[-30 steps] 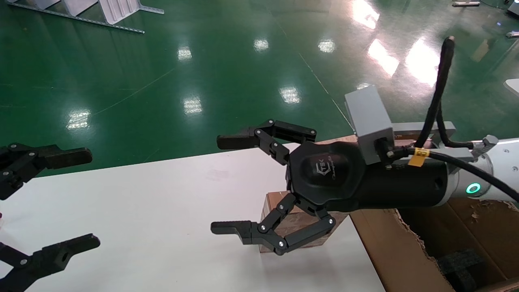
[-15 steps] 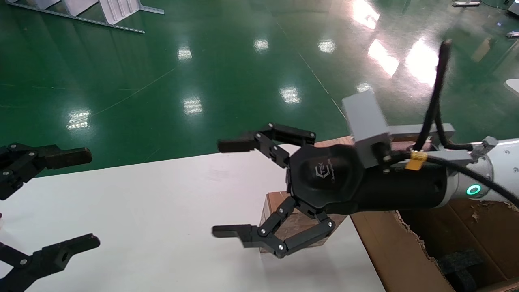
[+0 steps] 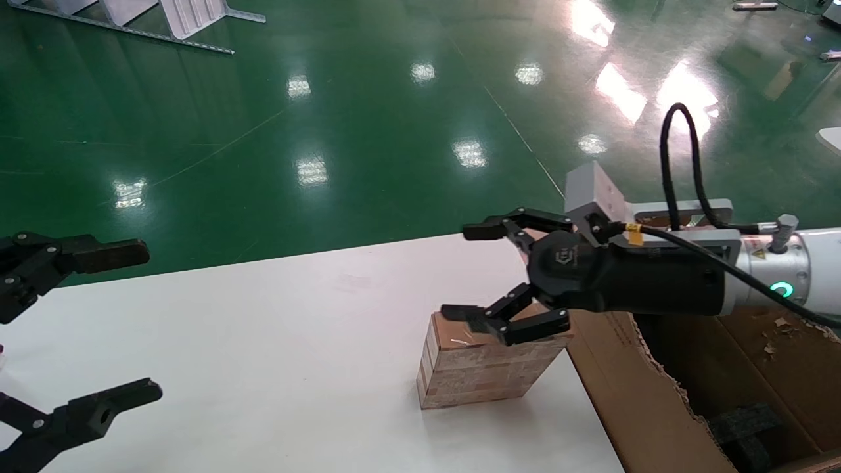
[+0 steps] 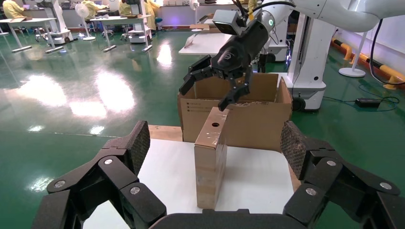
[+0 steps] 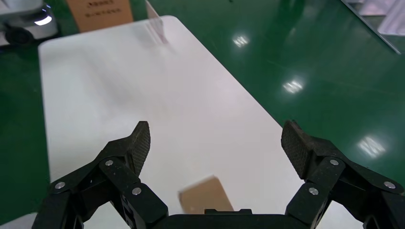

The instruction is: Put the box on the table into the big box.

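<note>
The small brown taped box [image 3: 483, 368] stands on edge on the white table [image 3: 263, 328], near its right end. Its narrow top face with the round hole faces up in the left wrist view, box [image 4: 210, 157]. My right gripper [image 3: 468, 271] is open and hovers just above the box's right end, one fingertip [image 3: 460, 311] over the top face. In its own view, right gripper [image 5: 217, 138], the box [image 5: 203, 200] shows low between the jaws. The big box [image 3: 657, 394] stands off the table's right end. My left gripper [image 3: 138, 322] is open at the far left, well away from the box.
Black foam blocks [image 3: 746, 427] lie inside the big box, whose near wall has a ragged torn edge [image 3: 663, 381]. Green shiny floor surrounds the table. The big box's printed side [image 4: 191, 107] faces the left wrist camera, behind the small box.
My right gripper has dropped lower and pulled back to the right toward the big box, uncovering most of the small box. The box and the left arm have not moved.
</note>
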